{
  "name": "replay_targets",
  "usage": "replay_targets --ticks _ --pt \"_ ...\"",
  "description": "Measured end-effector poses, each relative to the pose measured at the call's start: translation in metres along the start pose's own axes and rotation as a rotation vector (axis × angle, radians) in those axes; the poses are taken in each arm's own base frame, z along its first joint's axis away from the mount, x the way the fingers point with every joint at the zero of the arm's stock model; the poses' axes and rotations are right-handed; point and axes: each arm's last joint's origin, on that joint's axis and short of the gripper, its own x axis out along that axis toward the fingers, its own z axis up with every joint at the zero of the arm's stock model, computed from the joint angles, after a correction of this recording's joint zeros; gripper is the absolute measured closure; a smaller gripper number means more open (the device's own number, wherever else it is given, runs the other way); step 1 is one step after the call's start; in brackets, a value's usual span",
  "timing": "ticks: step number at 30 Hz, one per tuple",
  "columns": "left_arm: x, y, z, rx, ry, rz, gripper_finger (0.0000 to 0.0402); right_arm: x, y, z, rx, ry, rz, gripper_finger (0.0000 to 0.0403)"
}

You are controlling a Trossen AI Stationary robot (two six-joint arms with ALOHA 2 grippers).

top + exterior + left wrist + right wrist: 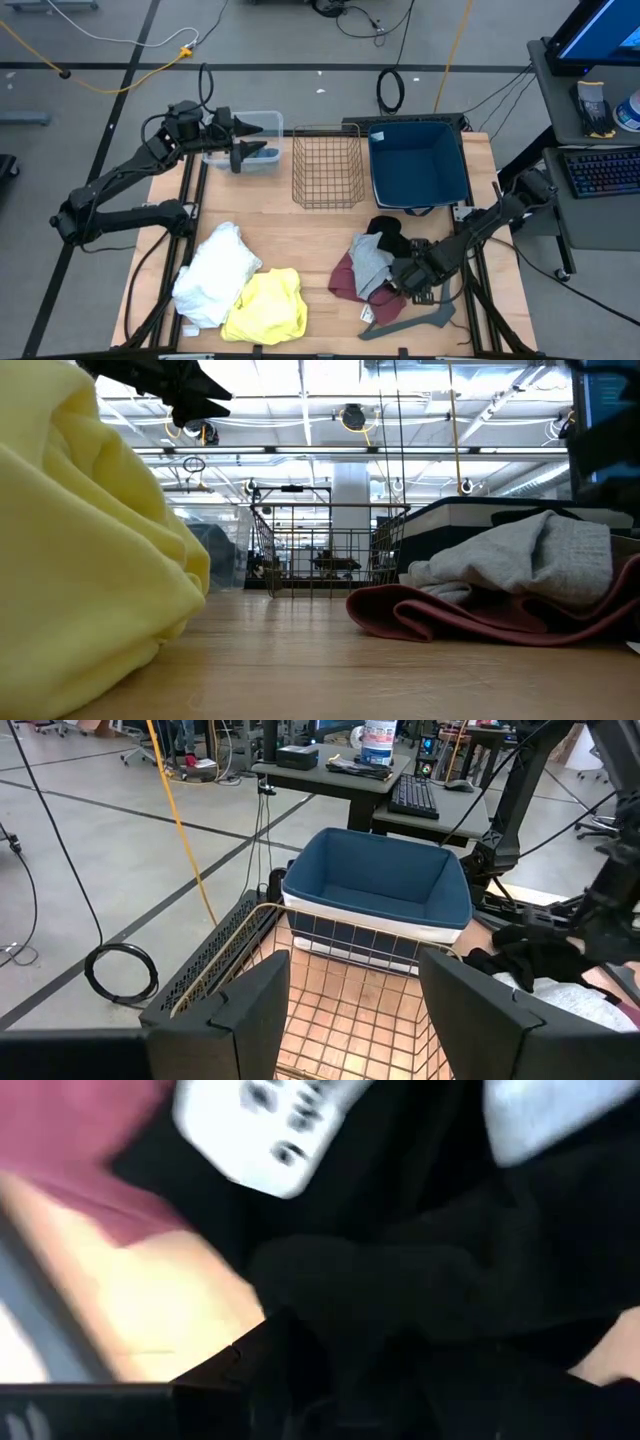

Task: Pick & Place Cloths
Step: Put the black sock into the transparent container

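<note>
My left gripper [355, 1020] is open and holds nothing. It hangs at the table's far left, above a clear plastic tub [252, 143], facing the wire basket [327, 165]. My right gripper [407, 276] is low at the near right, down among a pile of cloths: black [388, 237], grey [371, 260] and maroon [345, 281]. Its wrist view is filled with black cloth [430, 1270], maroon cloth [90, 1140] and a white label [270, 1125]. A white cloth [214, 272] and a yellow cloth [267, 306] lie heaped at the near left.
A blue bin [418, 165] stands at the far right beside the wire basket. A dark grey hanger [410, 322] lies by the near edge, close to my right gripper. Bare wood [300, 235] shows between the two cloth piles.
</note>
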Motion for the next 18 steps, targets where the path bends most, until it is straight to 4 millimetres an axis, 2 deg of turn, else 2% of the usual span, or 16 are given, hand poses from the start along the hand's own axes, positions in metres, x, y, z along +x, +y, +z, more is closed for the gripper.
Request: replay_targets --ticks 5,9,18 --pt "0.0 0.0 0.0 -0.001 0.0 0.0 0.0174 0.013 -0.007 -0.007 0.064 0.02 -0.017 0.0225" --pt "0.0 0.0 0.0 -0.002 0.0 0.0 0.0174 0.015 -0.009 -0.009 0.079 0.026 -0.022 0.0251" --pt "0.0 0.0 0.0 -0.019 0.0 0.001 0.0174 0.012 -0.006 -0.006 0.082 0.01 -0.005 0.0363"
